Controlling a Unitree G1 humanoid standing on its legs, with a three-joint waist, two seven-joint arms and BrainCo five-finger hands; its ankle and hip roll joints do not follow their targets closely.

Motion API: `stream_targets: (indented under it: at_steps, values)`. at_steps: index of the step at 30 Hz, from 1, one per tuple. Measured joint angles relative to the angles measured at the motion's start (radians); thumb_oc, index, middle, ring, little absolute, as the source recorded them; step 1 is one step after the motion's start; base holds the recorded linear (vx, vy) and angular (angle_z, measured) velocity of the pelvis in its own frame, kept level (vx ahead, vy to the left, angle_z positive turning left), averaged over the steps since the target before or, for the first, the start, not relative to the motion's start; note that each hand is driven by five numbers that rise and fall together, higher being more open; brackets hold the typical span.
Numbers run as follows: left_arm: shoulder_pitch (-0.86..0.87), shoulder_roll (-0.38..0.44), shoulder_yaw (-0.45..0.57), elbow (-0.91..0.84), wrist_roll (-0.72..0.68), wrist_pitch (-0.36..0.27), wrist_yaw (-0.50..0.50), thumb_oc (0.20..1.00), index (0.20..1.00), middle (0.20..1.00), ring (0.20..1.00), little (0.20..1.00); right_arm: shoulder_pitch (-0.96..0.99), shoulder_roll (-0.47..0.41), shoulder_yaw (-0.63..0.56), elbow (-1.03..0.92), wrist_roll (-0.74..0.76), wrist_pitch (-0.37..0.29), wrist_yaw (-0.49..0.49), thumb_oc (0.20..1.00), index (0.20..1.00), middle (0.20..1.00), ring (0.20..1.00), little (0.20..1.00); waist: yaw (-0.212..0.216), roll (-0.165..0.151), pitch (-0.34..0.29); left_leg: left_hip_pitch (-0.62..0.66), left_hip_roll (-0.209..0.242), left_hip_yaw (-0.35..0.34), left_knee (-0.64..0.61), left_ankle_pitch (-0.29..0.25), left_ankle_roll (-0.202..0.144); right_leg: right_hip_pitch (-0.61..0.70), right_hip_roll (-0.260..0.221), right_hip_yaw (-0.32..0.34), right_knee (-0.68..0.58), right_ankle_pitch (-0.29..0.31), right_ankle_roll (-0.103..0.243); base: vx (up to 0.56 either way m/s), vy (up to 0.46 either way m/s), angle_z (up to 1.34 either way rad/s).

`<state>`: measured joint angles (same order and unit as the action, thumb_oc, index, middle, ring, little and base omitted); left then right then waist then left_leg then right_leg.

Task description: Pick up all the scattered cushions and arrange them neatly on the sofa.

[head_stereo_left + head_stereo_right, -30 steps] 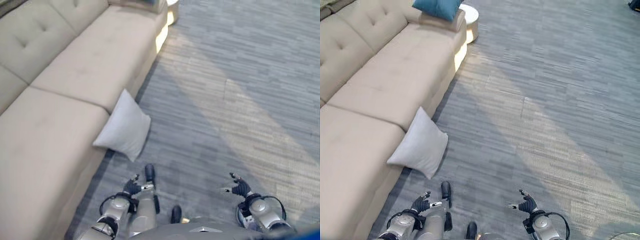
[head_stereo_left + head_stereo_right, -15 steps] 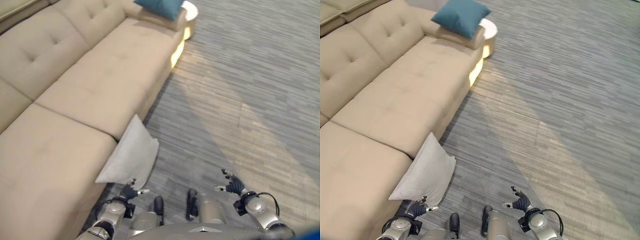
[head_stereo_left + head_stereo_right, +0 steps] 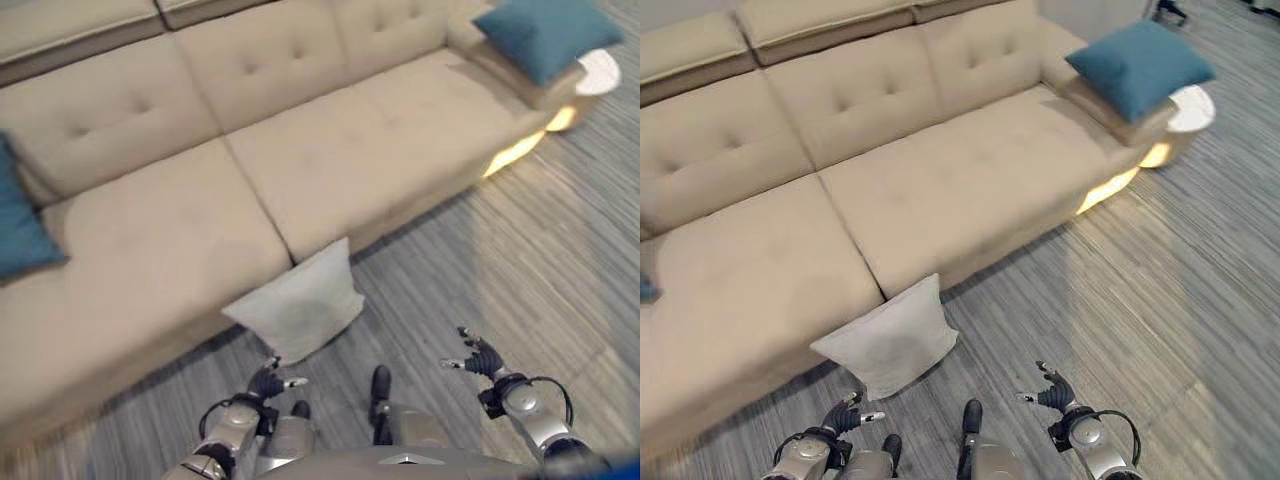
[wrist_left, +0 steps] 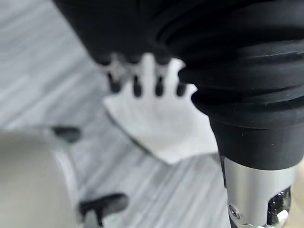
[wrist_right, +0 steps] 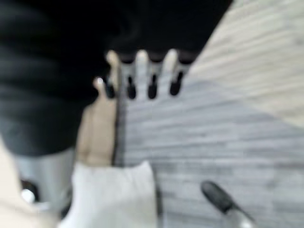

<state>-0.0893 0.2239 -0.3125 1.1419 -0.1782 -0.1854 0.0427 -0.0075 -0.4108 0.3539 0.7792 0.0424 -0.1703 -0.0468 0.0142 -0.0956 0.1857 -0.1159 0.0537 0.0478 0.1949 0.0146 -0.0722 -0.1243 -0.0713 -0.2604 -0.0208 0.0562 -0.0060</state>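
Leaning on one corner, the pale grey square cushion (image 3: pixel 298 307) stood on the striped grey carpet (image 3: pixel 560 250), tilted back against the beige tufted sofa (image 3: pixel 330 160). Two teal cushions (image 3: pixel 545 35) lay at the sofa's ends. Both the left hand (image 3: pixel 268 381) and right hand (image 3: pixel 475 355) hovered low with fingers relaxed apart, holding nothing.

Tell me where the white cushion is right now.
The white cushion lies on the floor, leaning against the front of the sofa below the seam between two seats, just ahead of the left robot hand.

Head eyes look down, wrist views close, sharing white cushion (image 3: pixel 297 310)
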Motion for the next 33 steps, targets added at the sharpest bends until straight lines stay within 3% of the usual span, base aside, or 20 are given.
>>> stream_targets:
  at_steps: [2,3,4,6,7,8,9,10,11,12,14,15,19,21,22,23,24,26,31,33]
  values:
    - [-0.002,0.000,0.002,-0.002,0.000,0.001,0.000,1.000,1.000,1.000,1.000,1.000,0.003,0.002,0.006,-0.012,0.004,-0.003,0.000,1.000,1.000,1.000,1.000,1.000,-0.023,-0.003,0.003,-0.013,0.033,0.176,-0.002,-0.015,0.021,0.008,0.007,-0.056,-0.007,-0.017,-0.027,0.05,-0.013,1.15]
    - [-0.012,-0.002,0.002,-0.002,0.001,0.005,-0.001,1.000,1.000,1.000,1.000,1.000,0.008,0.003,0.011,-0.020,0.005,-0.005,-0.004,1.000,1.000,1.000,1.000,1.000,-0.057,-0.006,0.014,-0.042,0.073,0.325,0.028,-0.027,0.020,0.020,0.008,-0.114,-0.016,-0.028,-0.032,0.12,0.111,1.21]
    - [-0.012,-0.001,0.002,-0.005,0.001,0.004,-0.002,1.000,1.000,1.000,1.000,1.000,0.011,0.004,0.011,-0.023,0.005,-0.007,-0.003,1.000,1.000,1.000,1.000,1.000,-0.077,0.005,0.010,-0.062,0.091,0.408,0.048,-0.029,0.019,0.018,0.008,-0.143,-0.018,-0.035,-0.033,0.18,0.118,1.03]
    - [-0.007,0.003,0.028,-0.022,0.002,0.002,-0.004,1.000,1.000,1.000,1.000,1.000,0.015,0.013,0.008,-0.020,0.004,-0.005,0.001,1.000,1.000,1.000,1.000,1.000,-0.074,0.000,0.015,-0.062,0.070,0.427,0.056,-0.066,0.051,-0.004,0.015,-0.145,0.020,-0.061,-0.001,0.11,0.151,0.18]
    - [0.017,0.006,0.038,-0.010,0.002,0.007,-0.003,1.000,1.000,1.000,1.000,1.000,0.015,0.013,0.008,-0.025,0.004,-0.006,0.001,1.000,1.000,1.000,1.000,1.000,-0.079,0.017,0.011,-0.020,0.022,0.346,-0.020,-0.075,0.067,-0.007,0.023,-0.144,0.078,-0.070,0.009,0.07,0.159,-0.11]
    - [0.014,0.006,0.037,0.006,0.003,0.007,-0.003,1.000,1.000,1.000,1.000,1.000,0.019,0.012,0.007,-0.019,0.005,-0.005,0.001,1.000,1.000,1.000,1.000,1.000,-0.083,0.030,0.016,0.002,0.003,0.308,-0.062,-0.083,0.085,-0.011,0.019,-0.159,0.133,-0.089,0.021,0.06,0.165,0.13]
    - [0.012,0.010,0.038,0.011,0.003,0.007,-0.002,1.000,1.000,1.000,1.000,1.000,0.033,0.013,0.007,-0.018,0.004,-0.002,0.002,1.000,1.000,1.000,1.000,1.000,-0.085,0.030,0.014,0.019,-0.004,0.295,-0.091,-0.087,0.126,-0.031,0.013,-0.147,0.194,-0.125,0.038,0.07,0.081,0.23]
    - [0.008,0.015,0.038,0.010,0.003,0.006,-0.001,1.000,1.000,1.000,1.000,1.000,0.044,0.013,0.010,-0.022,0.004,-0.002,0.006,1.000,1.000,1.000,1.000,1.000,-0.081,0.022,0.009,0.028,-0.011,0.301,-0.106,-0.082,0.131,-0.055,-0.002,-0.118,0.252,-0.145,0.038,0.15,0.110,0.27]
    - [0.008,0.028,0.045,-0.007,0.002,0.005,0.001,1.000,1.000,1.000,1.000,1.000,0.045,0.013,0.011,-0.026,0.004,0.002,0.006,1.000,1.000,1.000,1.000,1.000,-0.069,0.017,0.005,0.040,-0.036,0.284,-0.126,-0.080,0.144,-0.113,-0.029,-0.030,0.395,-0.168,0.056,0.15,0.058,0.28]
    - [0.009,0.033,0.048,-0.021,0.002,0.005,0.001,1.000,1.000,1.000,1.000,1.000,0.046,0.012,0.011,-0.034,0.004,0.002,0.006,1.000,1.000,1.000,1.000,1.000,-0.073,0.018,0.005,0.049,-0.043,0.271,-0.131,-0.078,0.149,-0.147,-0.043,0.013,0.477,-0.172,0.062,0.11,0.029,0.50]
    - [0.013,0.048,0.051,-0.051,0.001,0.002,0.005,1.000,1.000,1.000,1.000,1.000,0.060,0.015,0.017,-0.057,0.004,0.001,0.010,1.000,1.000,1.000,1.000,1.000,-0.073,0.017,0.001,0.068,-0.060,0.243,-0.150,-0.060,0.152,-0.181,-0.049,0.105,0.548,-0.204,0.108,0.09,-0.045,0.60]
    - [0.021,0.062,0.058,-0.079,0.001,-0.003,0.008,1.000,1.000,1.000,1.000,1.000,0.059,0.016,0.027,-0.064,0.004,-0.004,0.015,1.000,1.000,1.000,1.000,1.000,-0.060,0.011,-0.016,0.065,-0.065,0.232,-0.157,-0.058,0.151,-0.185,-0.050,0.156,0.518,-0.202,0.108,0.11,-0.073,0.39]
    - [0.023,0.087,0.060,-0.099,-0.009,-0.010,0.016,1.000,1.000,1.000,1.000,1.000,0.041,0.017,0.040,-0.082,0.004,-0.013,0.015,1.000,1.000,1.000,1.000,1.000,-0.042,0.014,-0.013,0.056,-0.065,0.158,-0.168,-0.046,0.148,-0.166,-0.060,0.221,0.332,-0.179,0.121,0.11,-0.106,0.46]
    - [0.019,0.085,0.067,-0.106,-0.009,-0.019,0.034,1.000,1.000,1.000,1.000,1.000,0.034,0.011,0.041,-0.134,0.004,-0.016,0.012,1.000,1.000,1.000,1.000,1.000,-0.050,0.033,0.002,0.061,-0.051,0.106,-0.198,-0.024,0.125,-0.168,-0.051,0.275,0.180,-0.102,0.159,0.03,-0.085,0.77]
    - [0.019,0.094,0.066,-0.138,-0.011,-0.021,0.036,1.000,1.000,1.000,1.000,1.000,0.060,0.013,0.042,-0.151,0.004,-0.019,0.012,1.000,1.000,1.000,1.000,1.000,-0.052,0.009,0.001,0.081,-0.070,0.088,-0.213,-0.015,0.112,-0.160,-0.072,0.270,0.145,-0.052,0.162,-0.03,-0.112,0.88]
    - [0.028,0.095,0.060,-0.160,-0.025,-0.030,0.043,1.000,1.000,1.000,1.000,1.000,0.072,0.014,0.041,-0.153,0.004,-0.023,0.011,1.000,1.000,1.000,1.000,1.000,-0.050,-0.007,-0.002,0.090,-0.075,0.070,-0.213,-0.018,0.103,-0.146,-0.079,0.267,0.136,0.020,0.099,-0.04,-0.159,0.56]
    - [0.029,0.089,0.058,-0.174,-0.031,-0.035,0.048,1.000,1.000,1.000,1.000,1.000,0.065,0.013,0.039,-0.146,0.004,-0.022,0.011,1.000,1.000,1.000,1.000,1.000,-0.037,0.007,-0.008,0.084,-0.063,0.063,-0.212,-0.016,0.098,-0.139,-0.064,0.256,0.128,0.033,0.100,-0.04,-0.170,0.26]
    - [0.022,0.090,0.058,-0.204,-0.044,-0.046,0.049,1.000,1.000,1.000,1.000,1.000,0.038,-0.004,0.038,-0.159,0.003,-0.026,0.005,1.000,1.000,1.000,1.000,1.000,-0.018,0.025,-0.009,0.030,-0.006,0.044,-0.193,-0.019,0.063,-0.134,-0.021,0.219,0.062,0.049,0.092,-0.01,-0.098,0.21]
    - [0.004,0.089,0.053,-0.273,-0.050,-0.049,0.050,1.000,1.000,1.000,1.000,1.000,0.023,-0.035,0.024,-0.179,0.003,-0.032,0.001,1.000,1.000,1.000,1.000,1.000,-0.018,0.034,0.007,-0.023,0.031,-0.006,-0.174,-0.007,0.028,-0.136,0.014,0.160,0.027,0.058,0.080,-0.11,-0.068,0.31]
    - [-0.064,0.090,0.035,-0.298,-0.076,-0.066,0.063,1.000,1.000,1.000,1.000,1.000,-0.035,-0.037,0.015,-0.173,0.003,-0.035,-0.012,1.000,1.000,1.000,1.000,1.000,-0.024,0.049,0.055,-0.098,0.038,-0.032,-0.150,-0.004,0.019,-0.194,0.014,0.133,0.053,0.052,0.070,-0.17,-0.027,0.39]
